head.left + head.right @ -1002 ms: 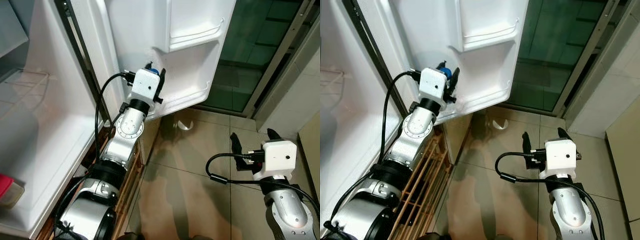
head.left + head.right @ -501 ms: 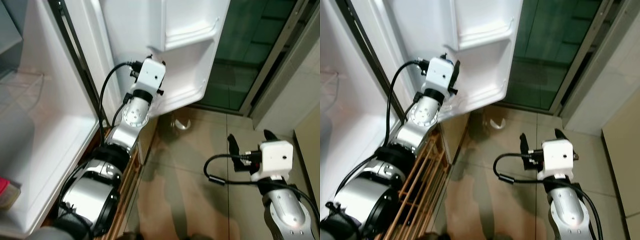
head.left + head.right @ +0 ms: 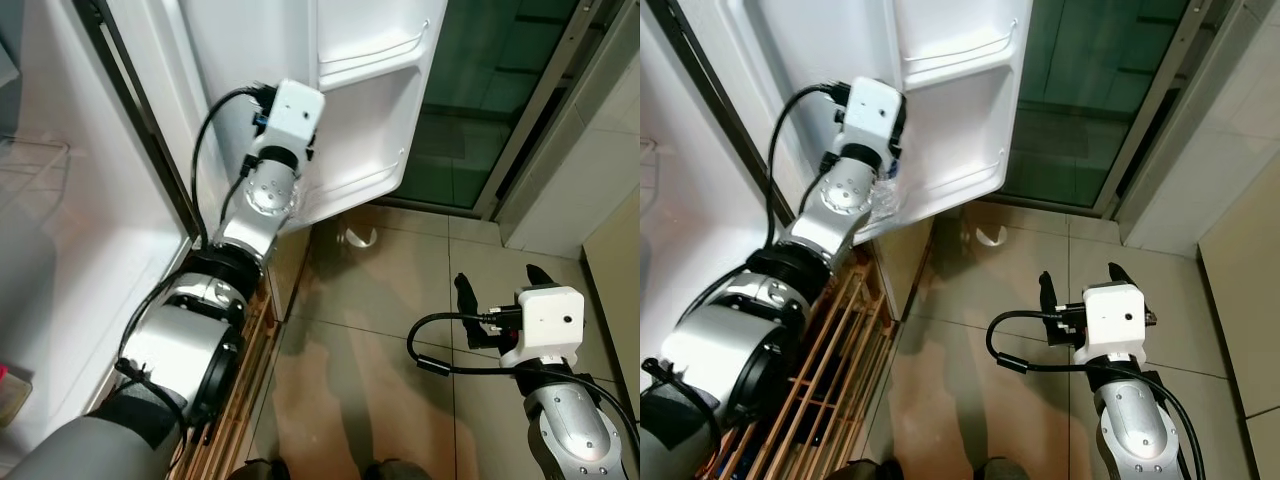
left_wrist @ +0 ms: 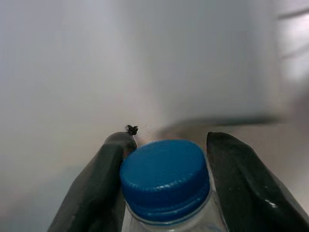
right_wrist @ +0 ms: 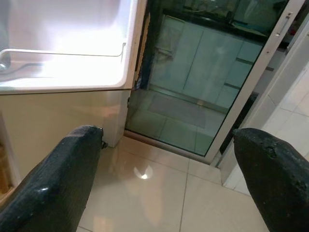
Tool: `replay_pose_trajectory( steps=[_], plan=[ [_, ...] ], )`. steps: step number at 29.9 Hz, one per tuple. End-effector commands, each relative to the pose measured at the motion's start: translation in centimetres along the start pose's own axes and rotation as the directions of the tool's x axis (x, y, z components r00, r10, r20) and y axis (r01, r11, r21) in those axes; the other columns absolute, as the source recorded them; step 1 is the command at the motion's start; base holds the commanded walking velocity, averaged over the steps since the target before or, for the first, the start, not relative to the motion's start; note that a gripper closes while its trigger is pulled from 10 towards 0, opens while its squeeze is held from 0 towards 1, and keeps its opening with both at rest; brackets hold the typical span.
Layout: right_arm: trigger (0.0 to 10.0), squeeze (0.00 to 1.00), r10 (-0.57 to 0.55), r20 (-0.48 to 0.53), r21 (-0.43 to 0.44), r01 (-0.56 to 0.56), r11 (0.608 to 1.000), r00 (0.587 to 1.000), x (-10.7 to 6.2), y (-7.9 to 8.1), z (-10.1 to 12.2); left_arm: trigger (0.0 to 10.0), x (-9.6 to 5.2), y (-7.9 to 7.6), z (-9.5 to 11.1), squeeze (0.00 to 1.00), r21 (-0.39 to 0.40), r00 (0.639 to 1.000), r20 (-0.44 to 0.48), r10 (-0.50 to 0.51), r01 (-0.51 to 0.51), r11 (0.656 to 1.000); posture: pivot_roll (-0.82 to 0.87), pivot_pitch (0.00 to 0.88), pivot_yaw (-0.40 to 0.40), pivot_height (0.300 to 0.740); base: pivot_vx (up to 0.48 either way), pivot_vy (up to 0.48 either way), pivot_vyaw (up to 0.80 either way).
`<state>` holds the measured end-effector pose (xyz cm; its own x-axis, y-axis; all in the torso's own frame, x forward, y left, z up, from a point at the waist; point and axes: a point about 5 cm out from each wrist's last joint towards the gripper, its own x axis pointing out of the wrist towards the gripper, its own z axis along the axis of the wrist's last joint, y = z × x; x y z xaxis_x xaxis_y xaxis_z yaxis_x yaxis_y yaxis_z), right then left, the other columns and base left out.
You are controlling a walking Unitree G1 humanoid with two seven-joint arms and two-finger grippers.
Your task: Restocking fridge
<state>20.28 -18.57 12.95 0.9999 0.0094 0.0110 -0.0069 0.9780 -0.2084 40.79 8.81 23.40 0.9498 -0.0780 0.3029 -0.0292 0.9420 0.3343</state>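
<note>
The left gripper (image 4: 164, 183) fingers (image 4: 104, 183) squeeze a blue-capped bottle (image 4: 165, 181) between them, near the fridge door (image 3: 370, 120). The right gripper (image 5: 166, 188) fingers are wide apart.

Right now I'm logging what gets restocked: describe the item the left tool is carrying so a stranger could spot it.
Start at the open white fridge door with its moulded shelves. The left tool is raised against the door's lower shelf, its black fingers shut on a clear plastic bottle. Its round blue screw cap is the one spot of colour against all that white.
</note>
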Motion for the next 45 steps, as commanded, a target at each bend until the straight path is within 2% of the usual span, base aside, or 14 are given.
replay_pose_trajectory(
  steps=[1,10,13,15,21,26,27,28,29,31,34,38,42,45],
  plan=[
    [10.0,0.0,-0.006,0.004,-0.004,0.006,1.0,1.0,-0.1,-0.1,0.3,10.0,0.9,1.6,1.4,1.0,0.0,0.997,0.029,0.075,-0.075,0.997,-0.23,0.095,0.051,0.74,0.0,0.0,0.0],
    [10.0,0.0,-0.001,0.0,-0.004,0.001,1.0,1.0,0.1,-0.1,0.2,10.0,1.3,2.5,3.1,1.0,-0.041,0.991,0.08,0.104,-0.101,0.994,-0.21,0.093,0.046,0.74,0.0,0.0,0.0],
    [10.0,0.0,0.001,-0.001,-0.003,-0.001,1.0,1.0,0.1,-0.1,0.1,10.0,1.3,2.4,4.2,1.0,-0.061,0.986,0.137,0.092,-0.084,0.995,-0.21,0.091,0.044,0.74,0.0,0.0,0.0],
    [10.0,0.0,0.004,-0.002,-0.002,-0.004,1.0,1.0,0.1,0.0,0.1,10.0,0.9,2.0,5.0,1.0,-0.079,0.981,0.18,0.072,-0.058,0.995,-0.21,0.088,0.041,0.74,0.0,0.0,0.0],
    [10.0,0.0,0.007,-0.005,-0.001,-0.007,1.0,1.0,0.2,0.0,0.0,10.0,0.1,1.8,5.0,1.0,-0.096,0.982,0.188,0.035,-0.017,0.995,-0.21,0.084,0.037,0.74,0.0,0.0,0.0],
    [10.0,0.0,0.013,-0.012,-0.002,-0.013,1.0,1.0,0.4,-0.1,-0.2,10.0,-2.4,1.4,4.6,1.0,-0.114,0.98,0.178,-0.092,0.113,0.987,-0.19,0.075,0.031,0.74,0.0,0.0,0.0],
    [10.0,0.0,0.013,-0.013,-0.002,-0.013,1.0,1.0,0.5,-0.1,-0.3,10.0,-2.9,1.5,4.5,0.31,-0.111,0.979,0.173,-0.108,0.128,0.986,-0.19,0.074,0.029,0.74,0.0,0.0,0.0],
    [10.0,0.0,0.013,-0.014,-0.001,-0.013,1.0,1.0,0.5,-0.1,-0.3,10.0,-3.2,1.6,4.4,0.31,-0.108,0.978,0.17,-0.117,0.137,0.985,-0.18,0.073,0.029,0.74,0.0,0.0,0.0],
    [10.0,0.0,0.015,-0.016,-0.001,-0.015,1.0,1.0,0.6,-0.1,-0.4,10.0,-3.6,1.7,4.4,0.0,-0.113,0.977,0.168,-0.131,0.151,0.982,-0.18,0.071,0.026,0.74,0.0,0.0,0.0],
    [10.0,0.0,0.015,-0.017,-0.001,-0.015,1.0,1.0,0.6,-0.2,-0.4,10.0,-3.9,1.8,4.4,0.0,-0.117,0.976,0.167,-0.141,0.161,0.98,-0.18,0.071,0.026,0.74,0.0,0.0,0.0],
    [10.0,0.0,0.026,-0.023,0.001,-0.026,1.0,0.999,0.8,-0.1,-0.7,10.0,-5.5,1.9,4.7,0.0,-0.151,0.967,0.164,-0.196,0.22,0.964,-0.15,0.057,0.018,0.74,0.0,0.0,0.0],
    [10.0,0.0,0.04,-0.021,0.002,-0.04,0.999,0.999,1.5,0.0,-0.8,10.0,-7.0,1.7,5.0,0.0,-0.228,0.946,0.173,-0.275,0.31,0.923,-0.13,0.038,0.012,0.74,0.0,0.0,0.0],
    [10.0,0.0,0.051,-0.018,0.001,-0.051,0.999,0.999,1.9,0.1,-1.0,10.0,-8.9,1.6,5.1,0.0,-0.327,0.896,0.195,-0.399,0.443,0.835,-0.12,0.023,0.009,0.74,0.0,0.0,0.0],
    [10.0,0.0,0.056,-0.018,-0.002,-0.056,0.998,0.998,2.1,0.1,-1.2,10.0,-10.5,2.7,5.4,0.0,-0.367,0.869,0.211,-0.447,0.494,0.788,-0.11,0.012,0.009,0.74,0.0,0.0,0.0]
  ],
)
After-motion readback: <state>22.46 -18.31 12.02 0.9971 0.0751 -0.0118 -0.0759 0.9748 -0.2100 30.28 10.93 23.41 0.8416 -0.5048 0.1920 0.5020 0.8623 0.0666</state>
